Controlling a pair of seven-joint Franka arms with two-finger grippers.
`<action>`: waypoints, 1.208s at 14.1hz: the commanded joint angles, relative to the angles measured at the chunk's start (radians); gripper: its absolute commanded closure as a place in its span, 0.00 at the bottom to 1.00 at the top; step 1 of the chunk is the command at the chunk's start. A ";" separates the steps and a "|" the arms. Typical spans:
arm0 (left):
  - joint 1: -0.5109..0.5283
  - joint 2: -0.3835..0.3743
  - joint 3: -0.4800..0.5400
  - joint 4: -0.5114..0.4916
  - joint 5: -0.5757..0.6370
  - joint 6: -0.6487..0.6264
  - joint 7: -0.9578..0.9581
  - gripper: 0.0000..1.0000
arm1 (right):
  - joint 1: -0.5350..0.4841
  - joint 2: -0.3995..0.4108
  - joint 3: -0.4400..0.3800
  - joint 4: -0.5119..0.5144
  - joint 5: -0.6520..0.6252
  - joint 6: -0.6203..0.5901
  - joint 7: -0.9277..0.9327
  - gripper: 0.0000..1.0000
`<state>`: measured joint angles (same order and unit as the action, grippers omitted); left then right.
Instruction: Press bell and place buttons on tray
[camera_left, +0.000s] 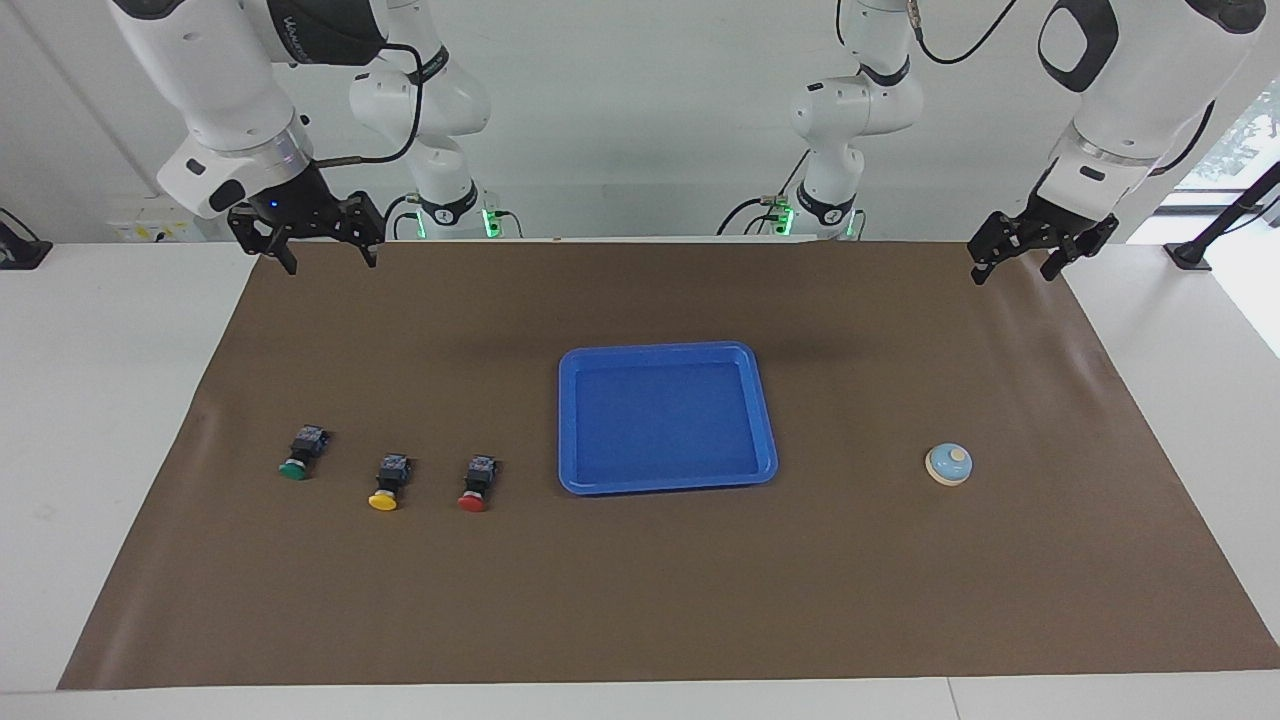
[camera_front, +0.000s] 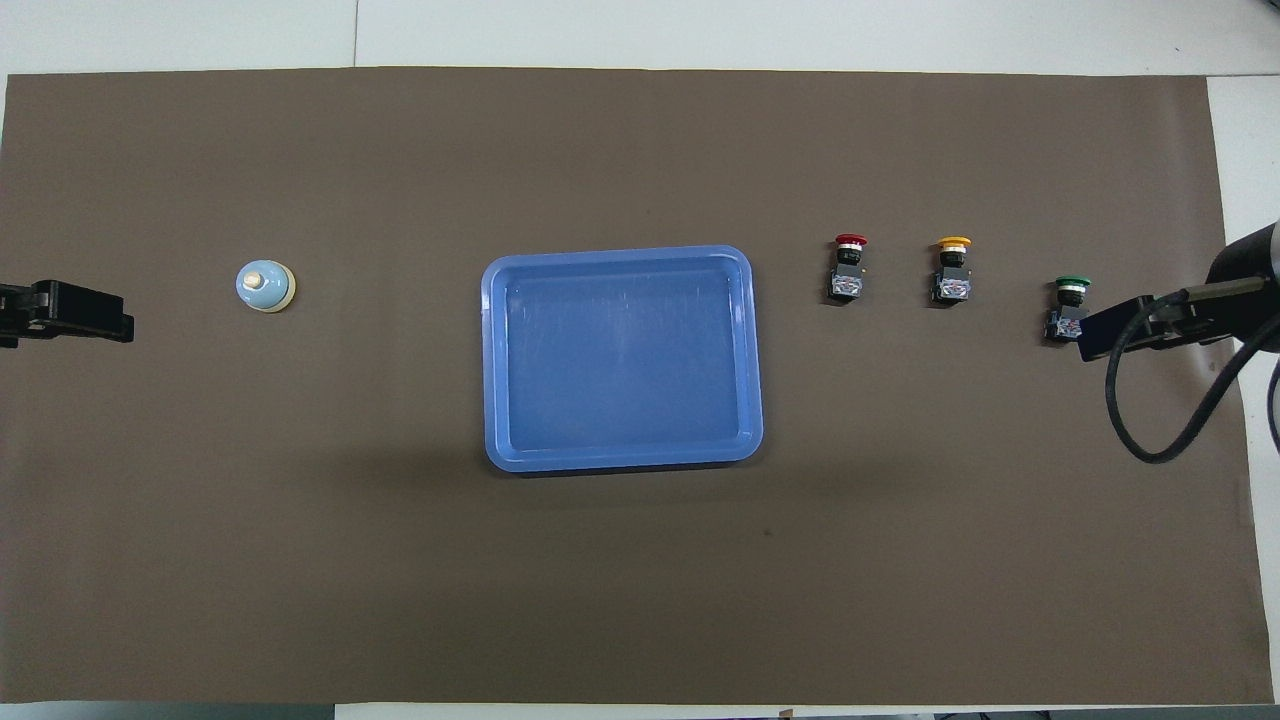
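Nearest the robots, both grippers hung in the air with nothing in them. The right gripper (camera_left: 330, 263) hung over the right arm's end of the brown mat (camera_front: 640, 580), its jaws spread. The left gripper (camera_left: 1012, 272) hung over the left arm's end, its jaws spread too. Raised and open at the two ends of the counter (camera_left: 100, 400), they looked parked clear of the work, each on the side of the things it would most likely serve.

By the overhead view's clock, the blue tray (camera_front: 620, 253) lay flat at the mat's middle, its long axis from nine to three and nothing in it. Its central spot probably kept it within either arm's reach.

At three o'clock of the tray the three buttons lay in a row, apart from one another and from the tray. The green button (camera_front: 1068, 305) was outermost and a little nearer the robots. Then came the yellow button (camera_front: 953, 270), and the red button (camera_front: 848, 270) was closest to the tray. Each lay on its side with its long axis from six to twelve and its cap pointing to twelve, away from the robots. The green one leaned slightly toward one. That would offer the blocky bodies' flat flanks to a pinch across the axis.

At nine o'clock of the tray, well apart, the bell (camera_front: 265, 287) stood upright with its knob facing straight up, ready for a press from above. No button was yet on the tray
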<state>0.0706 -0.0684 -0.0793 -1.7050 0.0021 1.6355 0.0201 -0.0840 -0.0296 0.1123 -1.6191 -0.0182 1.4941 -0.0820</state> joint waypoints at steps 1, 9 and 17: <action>-0.009 0.022 0.004 0.034 -0.007 -0.023 -0.012 0.00 | -0.023 -0.004 0.017 0.001 0.015 -0.005 -0.016 0.00; -0.075 0.032 0.030 0.068 -0.013 -0.057 -0.014 0.00 | -0.023 -0.006 0.017 0.001 0.015 -0.005 -0.016 0.00; -0.132 0.022 0.078 0.062 -0.017 -0.078 -0.012 0.00 | -0.025 -0.004 0.017 -0.001 0.015 -0.005 -0.016 0.00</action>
<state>-0.0349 -0.0508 -0.0207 -1.6633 0.0003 1.5962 0.0158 -0.0840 -0.0296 0.1123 -1.6191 -0.0182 1.4941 -0.0820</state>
